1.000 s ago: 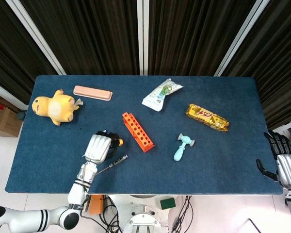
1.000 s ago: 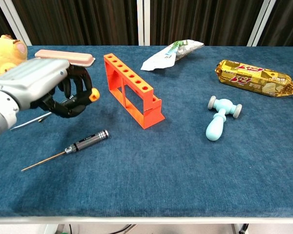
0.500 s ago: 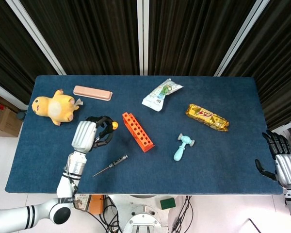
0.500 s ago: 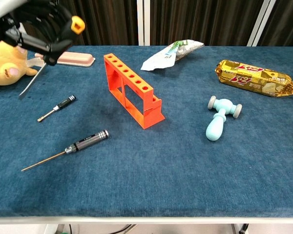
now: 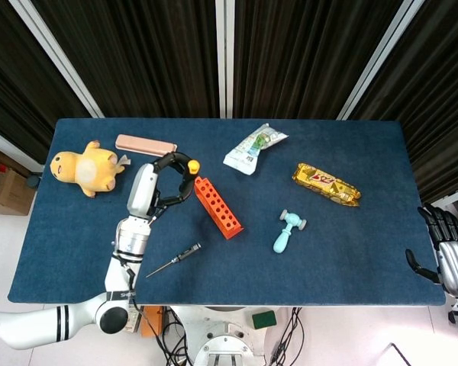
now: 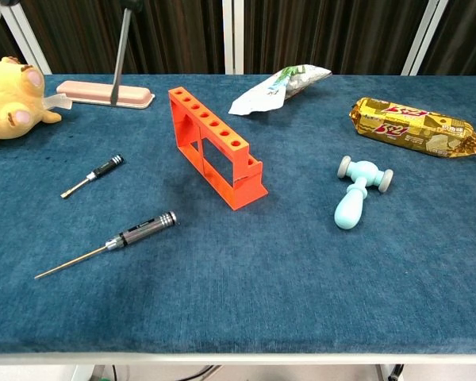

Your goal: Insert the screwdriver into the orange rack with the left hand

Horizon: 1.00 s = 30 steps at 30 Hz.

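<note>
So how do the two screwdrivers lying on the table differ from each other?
The long screwdriver has a silvery knurled handle and a long thin shaft, and it lies nearer the front edge. The short screwdriver has a black handle and a stubby shaft, and it lies further back. Both lie flat at a similar slant, untouched.

The head view looks steeply down from high above, taking in the whole surface (image 5: 351,252) and the curtains behind. The chest view sits low at the near edge, facing across it, much closer. Both share the rack (image 5: 217,207) (image 6: 216,146) and the surface's middle.
</note>
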{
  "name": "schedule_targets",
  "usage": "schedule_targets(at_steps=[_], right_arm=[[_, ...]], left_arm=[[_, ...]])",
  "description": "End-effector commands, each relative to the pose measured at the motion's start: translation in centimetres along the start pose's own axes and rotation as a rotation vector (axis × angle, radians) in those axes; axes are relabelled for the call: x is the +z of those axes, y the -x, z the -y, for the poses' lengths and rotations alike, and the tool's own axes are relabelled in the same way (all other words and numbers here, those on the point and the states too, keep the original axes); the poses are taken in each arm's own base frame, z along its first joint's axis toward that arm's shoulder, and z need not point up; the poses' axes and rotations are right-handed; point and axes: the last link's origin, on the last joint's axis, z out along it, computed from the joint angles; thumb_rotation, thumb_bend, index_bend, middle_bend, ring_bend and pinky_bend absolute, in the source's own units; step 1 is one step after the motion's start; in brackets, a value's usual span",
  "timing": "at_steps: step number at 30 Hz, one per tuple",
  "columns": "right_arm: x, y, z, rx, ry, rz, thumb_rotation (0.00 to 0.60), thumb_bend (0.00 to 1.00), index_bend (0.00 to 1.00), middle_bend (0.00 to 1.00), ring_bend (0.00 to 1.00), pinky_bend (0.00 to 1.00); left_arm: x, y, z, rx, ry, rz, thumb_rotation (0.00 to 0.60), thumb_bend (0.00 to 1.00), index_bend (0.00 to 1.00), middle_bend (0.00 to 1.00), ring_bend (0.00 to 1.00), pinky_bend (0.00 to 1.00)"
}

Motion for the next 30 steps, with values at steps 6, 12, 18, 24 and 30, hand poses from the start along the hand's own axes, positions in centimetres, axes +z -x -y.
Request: schedule_targets(at_steps=[6, 12, 18, 24, 30], right_arm=[[0.0, 0.0, -0.1, -0.001, 0.003, 0.001, 0.6, 0.39, 0.0, 0.0, 0.0, 0.0], [-0.1, 0.0, 0.0, -0.004, 0.001, 0.003, 0.6, 0.39, 0.0, 0.0, 0.0, 0.0], [-0.1, 0.0, 0.0, -0.001, 0.002, 0.001, 0.6, 0.39, 0.0, 0.0, 0.0, 0.0], [-0.1, 0.1, 0.0, -0.004, 0.003, 0.008, 0.6, 0.39, 0.0, 0.0, 0.0, 0.0], [-0.2, 0.0, 0.0, -0.001, 0.007, 0.004, 0.6, 0.39, 0.0, 0.0, 0.0, 0.0]], left_arm=[[2.1, 3.1, -1.0, -0.136, -0.012, 0.012, 0.6, 0.35, 0.53, 0.51, 0.47, 0.41], [3.0, 4.9, -0.8, -0.148, 0.044, 0.019, 0.6, 0.35, 0.52, 0.5, 0.46, 0.4], [3.4, 5.4, -0.2, -0.135, 0.089, -0.023, 0.6, 0.35, 0.52, 0.5, 0.45, 0.4], [3.7, 6.4, 0.3, -0.192, 0.078, -0.011, 0.6, 0.35, 0.5, 0.48, 0.43, 0.39], [3.9, 7.1, 1.0, -0.193, 0.075, -0.004, 0.6, 0.35, 0.5, 0.47, 0.43, 0.38]])
